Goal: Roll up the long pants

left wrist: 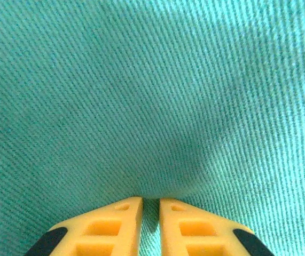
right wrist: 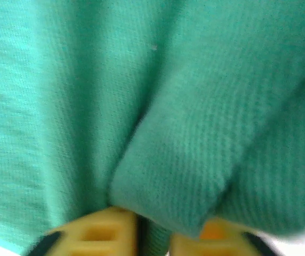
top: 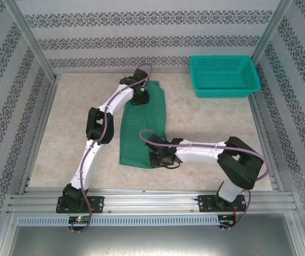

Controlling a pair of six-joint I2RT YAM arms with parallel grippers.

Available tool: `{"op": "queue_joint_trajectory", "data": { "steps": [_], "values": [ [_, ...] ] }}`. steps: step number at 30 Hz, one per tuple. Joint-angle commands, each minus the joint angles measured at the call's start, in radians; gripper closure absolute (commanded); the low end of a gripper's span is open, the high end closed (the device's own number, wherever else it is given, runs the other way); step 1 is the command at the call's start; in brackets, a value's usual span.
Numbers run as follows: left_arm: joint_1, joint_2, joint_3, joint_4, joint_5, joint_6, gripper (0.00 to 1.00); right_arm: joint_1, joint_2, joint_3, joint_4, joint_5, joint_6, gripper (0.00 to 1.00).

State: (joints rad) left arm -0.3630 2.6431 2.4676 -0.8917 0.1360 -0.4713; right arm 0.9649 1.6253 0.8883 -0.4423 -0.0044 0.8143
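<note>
Dark green pants (top: 144,122) lie in a long strip at mid-table. The left gripper (top: 140,98) pinches cloth at the far end, jaws nearly together. The right gripper (top: 157,159) clamps a lifted fold at the near end. Folding lengthwise seems to be still under way; next, open both grippers and let go of the cloth.

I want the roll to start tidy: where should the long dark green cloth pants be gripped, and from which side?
Probably the near short edge of the dark green cloth pants, pinched from above on the near side: they lie flat as a long strip running near to far.
</note>
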Motion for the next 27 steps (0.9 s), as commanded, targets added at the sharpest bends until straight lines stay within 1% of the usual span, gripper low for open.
{"op": "queue_joint_trajectory", "data": {
  "steps": [1,2,4,5,6,7,9,11,12,13,14,15,16,17,18,19,20,22,23,24,25,27],
  "values": [
    [0.039,-0.116,-0.138,-0.035,-0.191,0.03,0.76,0.009,-0.14,0.011,-0.224,0.201,0.016,0.02],
    [0.039,-0.18,-0.209,0.001,-0.224,0.038,0.69,0.001,-0.186,0.007,-0.229,0.222,0.017,0.02],
    [0.041,-0.351,-0.367,0.102,-0.297,0.054,0.46,-0.034,-0.283,-0.024,-0.166,0.181,-0.006,0.02],
    [0.04,-0.425,-0.431,0.146,-0.311,0.064,0.31,-0.054,-0.315,-0.041,-0.138,0.151,-0.007,0.02],
    [0.04,-0.495,-0.495,0.193,-0.301,0.083,0.03,-0.078,-0.343,-0.069,-0.096,0.133,0.003,0.02],
    [0.042,-0.555,-0.538,0.217,-0.295,0.088,0.0,-0.108,-0.357,-0.085,-0.08,0.119,0.025,0.02],
    [0.046,-0.643,-0.606,0.243,-0.235,0.11,0.0,-0.165,-0.367,-0.12,-0.056,0.104,0.062,0.02],
    [0.048,-0.715,-0.659,0.246,-0.186,0.121,0.0,-0.24,-0.366,-0.185,0.043,0.014,0.077,0.02],
    [0.046,-0.757,-0.699,0.253,-0.213,0.103,0.0,-0.273,-0.348,-0.211,0.102,-0.037,0.085,0.02],
    [0.044,-0.814,-0.779,0.314,-0.21,0.106,0.0,-0.297,-0.316,-0.208,0.109,-0.063,0.09,0.02],
    [0.044,-0.864,-0.876,0.406,-0.18,0.125,0.0,-0.312,-0.281,-0.191,0.1,-0.092,0.077,0.02],
    [0.045,-0.938,-1.013,0.517,-0.172,0.133,0.0,-0.318,-0.247,-0.167,0.081,-0.091,0.063,0.02],
    [0.046,-0.988,-1.093,0.57,-0.184,0.102,0.0,-0.317,-0.231,-0.156,0.096,-0.089,0.024,0.02],
    [0.062,-1.0,-1.092,0.517,-0.164,0.064,0.0,-0.307,-0.23,-0.151,0.104,-0.072,0.0,0.02],
    [0.077,-0.992,-1.047,0.369,-0.159,0.029,0.0,-0.303,-0.232,-0.147,0.103,-0.043,-0.01,0.02],
    [0.076,-1.006,-1.057,0.315,-0.141,0.054,0.0,-0.306,-0.237,-0.145,0.107,-0.039,-0.016,0.02],
    [0.07,-1.034,-1.092,0.318,-0.113,0.087,0.0,-0.309,-0.24,-0.139,0.103,-0.029,-0.021,0.02],
    [0.058,-1.106,-1.175,0.315,-0.092,0.098,0.0,-0.313,-0.238,-0.114,0.054,0.011,-0.029,0.02],
    [0.052,-1.133,-1.204,0.315,-0.064,0.105,0.0,-0.314,-0.229,-0.101,0.025,0.023,-0.034,0.02],
    [0.032,-1.162,-1.235,0.304,-0.052,0.117,0.01,-0.32,-0.223,-0.092,-0.002,0.038,-0.034,0.02],
    [-0.005,-1.184,-1.258,0.284,-0.062,0.132,0.02,-0.33,-0.216,-0.094,-0.007,0.036,-0.033,0.02],
    [-0.1,-1.211,-1.286,0.221,-0.146,0.156,0.03,-0.354,-0.206,-0.108,0.001,0.02,-0.018,0.02]
  ]
}}
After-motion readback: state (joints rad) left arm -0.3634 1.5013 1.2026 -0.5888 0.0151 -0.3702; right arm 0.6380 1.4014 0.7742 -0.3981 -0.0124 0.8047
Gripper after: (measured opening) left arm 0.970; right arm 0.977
